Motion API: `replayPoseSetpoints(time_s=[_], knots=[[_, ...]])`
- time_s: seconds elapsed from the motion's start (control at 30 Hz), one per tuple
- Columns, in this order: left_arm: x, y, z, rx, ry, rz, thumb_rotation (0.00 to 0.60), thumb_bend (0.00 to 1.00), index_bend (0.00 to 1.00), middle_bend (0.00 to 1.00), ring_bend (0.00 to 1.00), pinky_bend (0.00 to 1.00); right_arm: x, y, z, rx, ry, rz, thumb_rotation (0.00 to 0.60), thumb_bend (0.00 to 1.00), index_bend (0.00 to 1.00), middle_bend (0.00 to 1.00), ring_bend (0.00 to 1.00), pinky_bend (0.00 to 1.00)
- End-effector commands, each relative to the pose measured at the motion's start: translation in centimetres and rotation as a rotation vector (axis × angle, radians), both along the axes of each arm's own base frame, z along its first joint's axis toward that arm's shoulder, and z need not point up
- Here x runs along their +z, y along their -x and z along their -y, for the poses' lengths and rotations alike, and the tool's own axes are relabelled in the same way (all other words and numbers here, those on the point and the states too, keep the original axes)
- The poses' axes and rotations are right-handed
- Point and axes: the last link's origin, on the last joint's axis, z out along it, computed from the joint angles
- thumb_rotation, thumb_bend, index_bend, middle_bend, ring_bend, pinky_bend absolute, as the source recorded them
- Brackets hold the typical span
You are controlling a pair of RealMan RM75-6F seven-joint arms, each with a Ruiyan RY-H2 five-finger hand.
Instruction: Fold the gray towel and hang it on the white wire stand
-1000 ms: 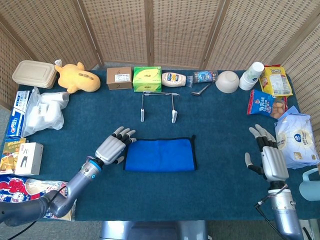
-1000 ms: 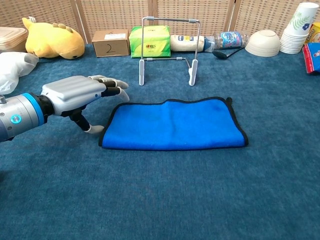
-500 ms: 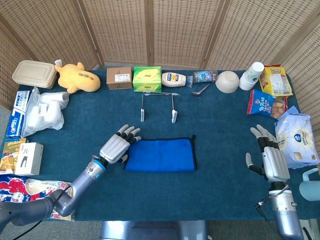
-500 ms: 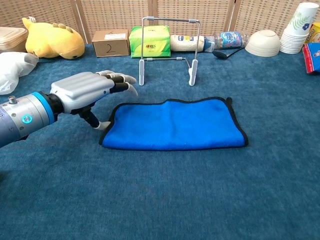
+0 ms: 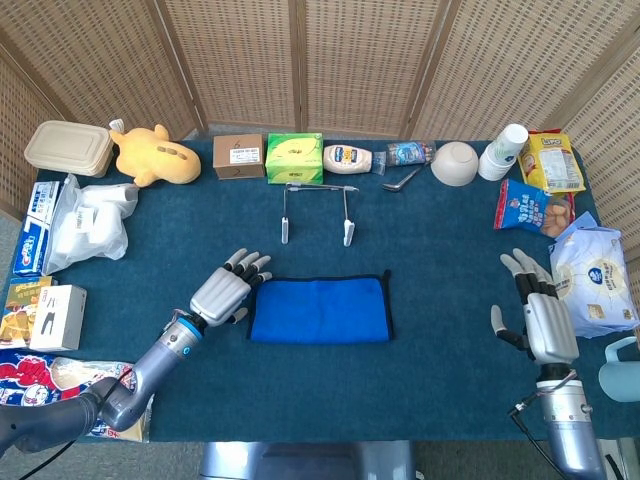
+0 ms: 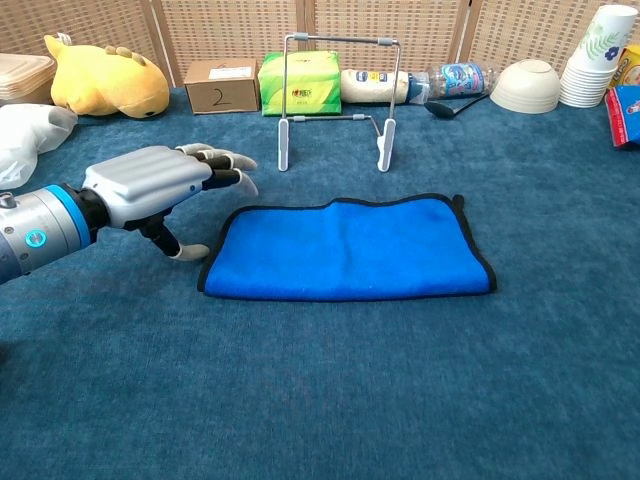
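Mid-bench, the towel [image 6: 345, 250] (reads blue, not gray) lies flat, already doubled, just in front of the white wire stand [image 6: 336, 98]. Left robot hand [image 6: 160, 185] hovers just beside the towel's left edge, fingers spread, holding nothing. Right robot hand [image 5: 538, 310] is open too, well apart near the bench's right edge. Risk: a one-sided pinch could grab only the top layer and unfold it; dragging the cloth may tip the light stand.

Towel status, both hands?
Left hand open beside towel, not holding. Right hand open, far off. Towel flat, already folded; stand behind it, path unobstructed.
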Motion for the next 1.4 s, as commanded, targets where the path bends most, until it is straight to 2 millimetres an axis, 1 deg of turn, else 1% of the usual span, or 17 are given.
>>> replayPoseSetpoints(time_s=[0.03,0.3,0.47,0.8,0.97,1.4], knots=[[-0.2,0.0,0.0,-0.004,0.000,-0.005,0.600,0.37,0.19,0.05,0.00,0.00,0.0,0.0,0.0,-0.001,0.002,0.001,0.600,0.48,0.04,0.00,0.00,0.00],[-1.0,-1.0,0.0,-0.031,-0.001,0.003,0.600,0.38,0.19,0.05,0.00,0.00,0.2,0.3,-0.1,-0.014,0.010,0.009,0.600,0.48,0.04,0.00,0.00,0.00],[-1.1,-1.5,-0.1,-0.033,-0.003,0.025,0.600,0.38,0.19,0.05,0.00,0.00,0.4,0.4,-0.3,-0.019,0.015,0.009,0.600,0.48,0.04,0.00,0.00,0.00],[-1.2,-1.9,0.0,-0.040,-0.004,0.059,0.600,0.38,0.19,0.06,0.00,0.00,0.5,0.5,-0.3,-0.021,0.020,0.012,0.600,0.48,0.04,0.00,0.00,0.00],[-1.3,-2.1,-0.2,-0.045,-0.002,0.077,0.600,0.38,0.22,0.07,0.00,0.00,0.6,0.5,-0.3,-0.023,0.024,0.013,0.600,0.48,0.04,0.00,0.00,0.00],[-2.2,-3.6,-0.3,-0.069,0.031,0.174,0.600,0.39,0.30,0.11,0.00,0.00,0.8,0.6,-0.4,-0.032,0.037,0.014,0.600,0.48,0.04,0.00,0.00,0.00]])
